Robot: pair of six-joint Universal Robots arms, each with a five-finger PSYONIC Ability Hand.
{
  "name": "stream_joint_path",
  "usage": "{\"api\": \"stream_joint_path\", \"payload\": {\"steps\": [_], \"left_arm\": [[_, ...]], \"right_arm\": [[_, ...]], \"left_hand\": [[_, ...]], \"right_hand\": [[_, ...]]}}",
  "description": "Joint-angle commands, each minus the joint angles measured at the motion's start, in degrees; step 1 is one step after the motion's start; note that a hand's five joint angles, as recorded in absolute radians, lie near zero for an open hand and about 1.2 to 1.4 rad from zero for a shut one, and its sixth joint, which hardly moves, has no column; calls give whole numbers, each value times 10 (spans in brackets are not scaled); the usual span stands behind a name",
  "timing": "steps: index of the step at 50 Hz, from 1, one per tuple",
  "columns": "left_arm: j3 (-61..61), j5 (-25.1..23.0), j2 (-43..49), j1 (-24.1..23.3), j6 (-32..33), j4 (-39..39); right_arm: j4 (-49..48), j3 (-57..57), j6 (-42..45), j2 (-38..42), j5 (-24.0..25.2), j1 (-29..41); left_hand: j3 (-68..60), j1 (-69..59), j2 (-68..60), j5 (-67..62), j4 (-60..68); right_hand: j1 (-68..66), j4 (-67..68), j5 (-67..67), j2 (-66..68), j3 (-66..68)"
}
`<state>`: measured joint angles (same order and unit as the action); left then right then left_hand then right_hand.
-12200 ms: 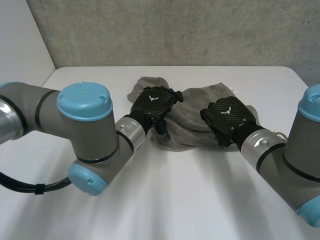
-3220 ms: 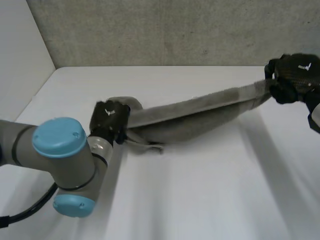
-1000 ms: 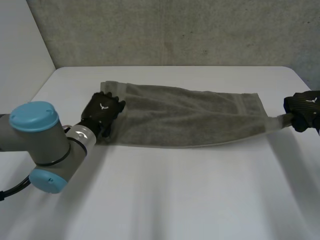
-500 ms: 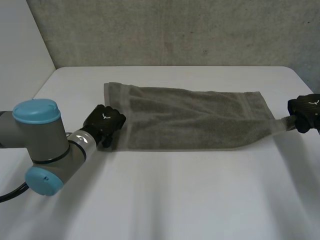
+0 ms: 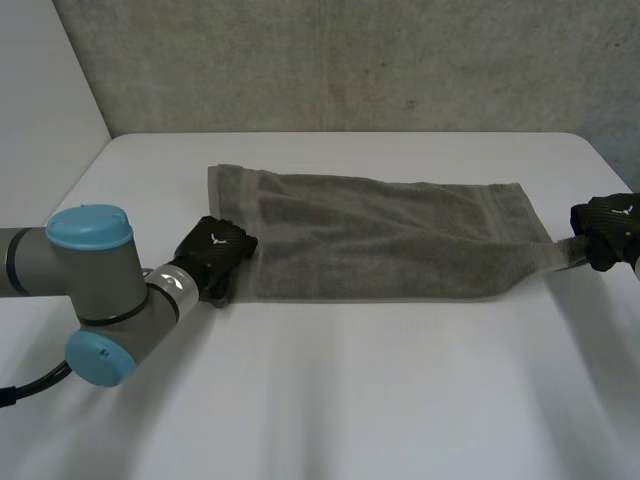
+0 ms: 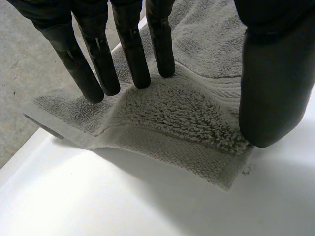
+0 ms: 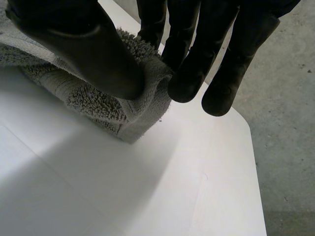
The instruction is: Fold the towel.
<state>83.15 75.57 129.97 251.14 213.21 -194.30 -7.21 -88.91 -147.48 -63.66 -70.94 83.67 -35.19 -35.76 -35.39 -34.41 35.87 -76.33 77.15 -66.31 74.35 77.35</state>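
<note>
Reaching for the flat-spread grey terry towel [image 5: 385,240], mid-frame on the white table [image 5: 350,400], at its lower-left corner with the left hand [image 5: 218,250]. Clamping its lower-right corner, far right, between thumb and fingers of the right hand [image 5: 608,228].

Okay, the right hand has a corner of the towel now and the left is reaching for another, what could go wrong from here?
The right hand pinches the towel only by the tip of its near corner, so it may slip out when lifted.
That corner is drawn out into a point while the rest lies flat, so the fold could come out skewed.
The left hand reaches for its corner close to the edge with thumb and straight fingers still apart; a tug could shift it away.
</note>
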Motion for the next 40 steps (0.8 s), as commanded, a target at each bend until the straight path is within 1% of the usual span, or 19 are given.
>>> {"api": "stream_joint_path", "payload": {"steps": [1, 7, 13, 24, 25, 26, 28, 29, 31, 32, 33, 37, 39, 40], "left_arm": [[-16, 2, 13, 1, -1, -2], [-33, 5, 24, 1, -1, -3], [-54, 5, 38, 1, 0, -4], [-62, 5, 59, 1, 37, -3], [-62, 6, 58, 1, 39, -3], [-62, 6, 58, 1, 39, -3], [-62, 7, 58, 1, 38, -4], [-62, 7, 58, 1, 38, -4], [-61, 7, 51, 3, 36, -5], [-61, 7, 51, 3, 36, -5], [-59, 9, 49, 8, 34, -6], [-57, 26, 33, 13, 30, -10], [-52, 44, 13, 15, 24, -20], [-52, 44, 13, 15, 24, -20]], "right_arm": [[0, 0, 3, 0, 1, 0], [0, -3, 7, 0, 1, 0], [0, -3, 7, 1, 1, 0], [0, -3, 7, 4, 1, 0], [0, -3, 7, 4, 1, 0], [0, -3, 7, 4, 1, 0], [0, -3, 7, 4, 1, 0], [0, -3, 7, 4, 1, 0], [0, -3, 7, 4, 1, 0], [0, -3, 7, 4, 1, 0], [0, -3, 7, 4, 1, 0], [0, -3, 7, 4, 1, 0], [1, -2, 7, 2, 1, 0], [1, -2, 7, 2, 1, 0]], "left_hand": [[41, 47, 43, 133, -48], [23, 28, 25, 115, -29], [-97, -91, -95, -4, 90], [-103, -98, -101, -11, 97], [-132, -126, -130, -40, 125], [-132, -126, -130, -40, 125], [-267, -262, -266, -175, 261], [-268, -263, -266, -176, 262], [-399, -393, -397, -307, 392], [-399, -394, -398, -307, 393], [-448, -442, -446, -355, 441], [-448, -442, -446, -356, 441], [-448, -442, -446, -356, 441], [-448, -442, -446, -356, 441]], "right_hand": [[-37, 28, -37, 57, 27], [-37, 28, -37, 57, 27], [-37, 28, -37, 57, 27], [-37, 28, -37, 57, 27], [-37, 28, -37, 57, 27], [-37, 28, -37, 57, 27], [-37, 28, -37, 57, 27], [-37, 28, -37, 57, 27], [-37, 28, -37, 57, 27], [-37, 28, -37, 57, 27], [-37, 28, -37, 57, 27], [-37, 28, -37, 57, 27], [-37, 28, -37, 57, 27], [-37, 28, -37, 57, 27]]}}
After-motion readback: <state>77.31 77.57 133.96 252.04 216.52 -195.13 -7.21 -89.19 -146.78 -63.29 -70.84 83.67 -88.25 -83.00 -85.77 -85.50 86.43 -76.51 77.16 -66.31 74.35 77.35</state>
